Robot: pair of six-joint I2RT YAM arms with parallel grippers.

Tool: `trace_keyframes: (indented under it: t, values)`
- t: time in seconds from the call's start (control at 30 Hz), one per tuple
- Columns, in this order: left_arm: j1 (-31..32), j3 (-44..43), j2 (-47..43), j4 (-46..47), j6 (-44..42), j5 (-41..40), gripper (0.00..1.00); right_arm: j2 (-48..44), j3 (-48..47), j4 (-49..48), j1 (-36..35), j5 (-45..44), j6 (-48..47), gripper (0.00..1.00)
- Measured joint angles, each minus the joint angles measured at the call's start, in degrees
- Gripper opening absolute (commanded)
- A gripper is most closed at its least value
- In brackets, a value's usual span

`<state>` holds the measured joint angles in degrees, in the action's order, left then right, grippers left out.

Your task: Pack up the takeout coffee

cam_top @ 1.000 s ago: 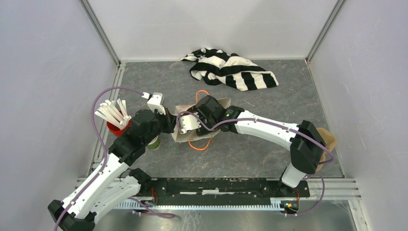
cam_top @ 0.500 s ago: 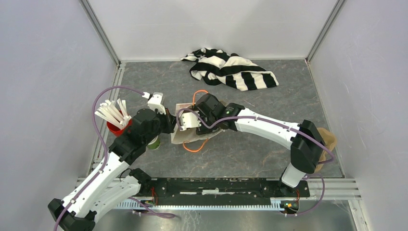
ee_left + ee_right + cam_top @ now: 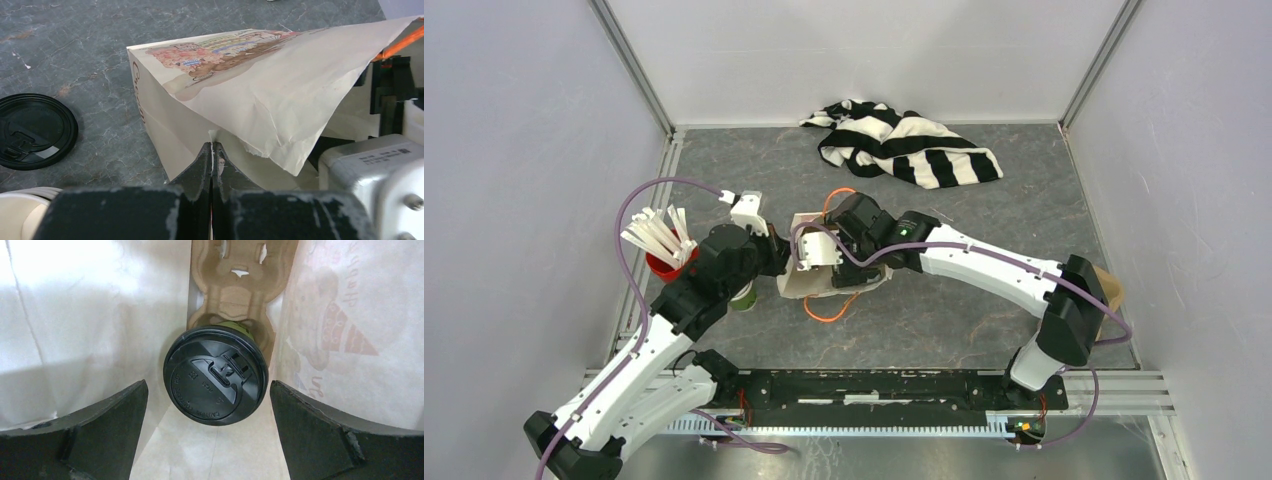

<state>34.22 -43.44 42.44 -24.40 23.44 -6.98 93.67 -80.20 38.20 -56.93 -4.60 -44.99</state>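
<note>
Right arm's elbow point(image 3: 1072, 312) swung a bit right. The right hand point(image 3: 208, 385) gapes wide, holding nothing, inside the paper bag point(image 3: 260, 95), where the takeout coffee point(image 3: 215, 375) sits in a cardboard tray point(image 3: 240, 290). The left hand point(image 3: 212, 156) pinches the bag's edge.

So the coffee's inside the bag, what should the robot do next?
Probably slide the right gripper straight back out of the paper bag. Its jaws stand wide open, clear of the takeout coffee, which sits in the cardboard carrier inside. The left gripper is pinching the bag's edge, holding it open.
</note>
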Motion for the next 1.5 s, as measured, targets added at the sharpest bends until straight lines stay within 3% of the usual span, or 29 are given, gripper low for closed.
trace_keyframes:
  t: [0.53,1.13,1.5]
  values:
    - [0.0,-2.7,2.5,-2.4,0.1,-0.2,0.02,0.0,-4.8,1.9,-5.3,-7.0,9.3,0.98]
    - [0.0,-4.8,3.3,-4.9,0.2,0.0,0.02,-4.6,-4.3,1.2,-5.8,-11.6,21.2,0.98]
    - [0.0,-11.4,8.9,-9.6,2.4,-1.0,0.02,-4.7,-12.3,6.2,-6.8,-13.7,29.4,0.98]
